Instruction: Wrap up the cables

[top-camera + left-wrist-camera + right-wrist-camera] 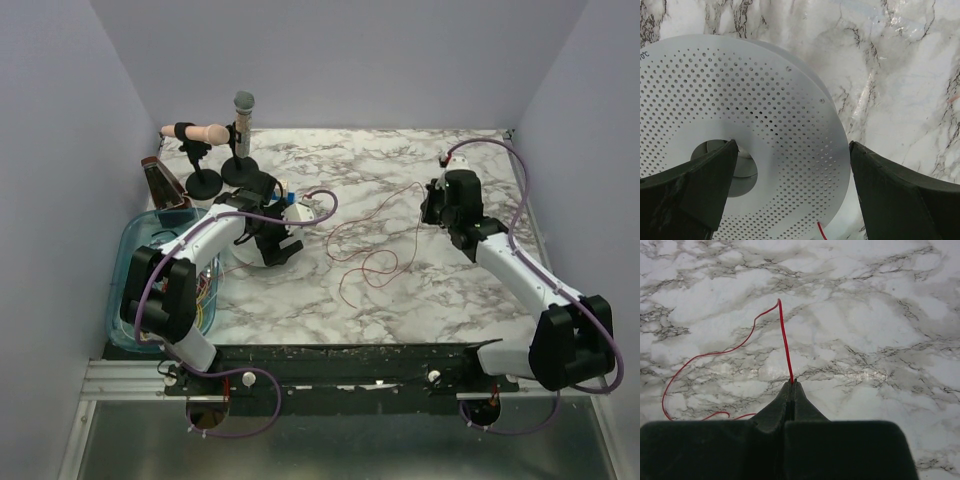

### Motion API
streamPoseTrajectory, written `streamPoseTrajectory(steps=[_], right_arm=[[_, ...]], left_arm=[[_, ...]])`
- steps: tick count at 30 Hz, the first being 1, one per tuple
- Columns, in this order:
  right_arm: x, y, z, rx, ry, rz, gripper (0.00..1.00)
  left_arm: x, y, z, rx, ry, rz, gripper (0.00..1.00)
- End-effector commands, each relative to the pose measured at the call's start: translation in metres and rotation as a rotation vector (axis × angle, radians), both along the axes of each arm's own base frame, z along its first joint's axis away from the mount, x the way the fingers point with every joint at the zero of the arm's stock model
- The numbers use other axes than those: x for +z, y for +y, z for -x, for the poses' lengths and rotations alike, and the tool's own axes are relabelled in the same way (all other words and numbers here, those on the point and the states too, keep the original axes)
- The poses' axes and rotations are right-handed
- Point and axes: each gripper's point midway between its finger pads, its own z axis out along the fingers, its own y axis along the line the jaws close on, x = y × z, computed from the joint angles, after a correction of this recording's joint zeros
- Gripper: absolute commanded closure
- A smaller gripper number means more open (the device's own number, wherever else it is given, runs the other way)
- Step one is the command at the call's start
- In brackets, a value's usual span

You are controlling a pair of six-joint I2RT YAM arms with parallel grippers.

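Note:
A thin dark red cable [372, 238] lies in loose loops on the marble table between the two arms. My right gripper [428, 207] is shut on it partway along. In the right wrist view the cable [784, 335] rises from the closed fingertips of that gripper [793, 382] and curves away to the left. My left gripper [268, 246] is open over a pale perforated spool [775, 115]. One finger [715, 175] is over the hub hole and the other [890, 190] is just outside the rim. A short red cable end [821, 231] shows under the spool's edge.
A blue transparent bin [130, 262] with several coloured wires stands at the left edge. Two microphones on stands, one grey [243, 112] and one beige [200, 132], stand at the back left beside a dark brown object [160, 180]. Purple hoses run along both arms.

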Motion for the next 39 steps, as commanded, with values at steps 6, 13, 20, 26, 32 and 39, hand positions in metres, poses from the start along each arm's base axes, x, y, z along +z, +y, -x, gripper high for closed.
streamPoseTrajectory(steps=[6, 13, 20, 26, 32, 39], right_arm=[[0.011, -0.002, 0.014, 0.033, -0.019, 0.019, 0.99], [0.022, -0.006, 0.023, 0.037, -0.05, 0.029, 0.99], [0.018, -0.015, 0.03, 0.011, -0.028, 0.053, 0.99], [0.068, 0.014, 0.051, 0.237, -0.131, 0.008, 0.99], [0.163, 0.058, 0.117, 0.657, -0.356, -0.028, 0.99], [0.231, 0.098, 0.213, 1.106, -0.508, -0.155, 0.99]], left_arm=[[-0.026, 0.005, 0.069, -0.115, 0.232, -0.015, 0.01], [-0.007, -0.024, 0.108, -0.257, 0.248, 0.096, 0.07], [-0.002, -0.079, 0.09, -0.306, 0.117, 0.179, 0.06], [0.038, -0.114, 0.045, -0.242, 0.003, 0.252, 0.01], [0.112, -0.125, 0.059, -0.33, -0.04, 0.374, 0.01], [0.222, -0.133, 0.061, -0.283, -0.113, 0.515, 0.01]])
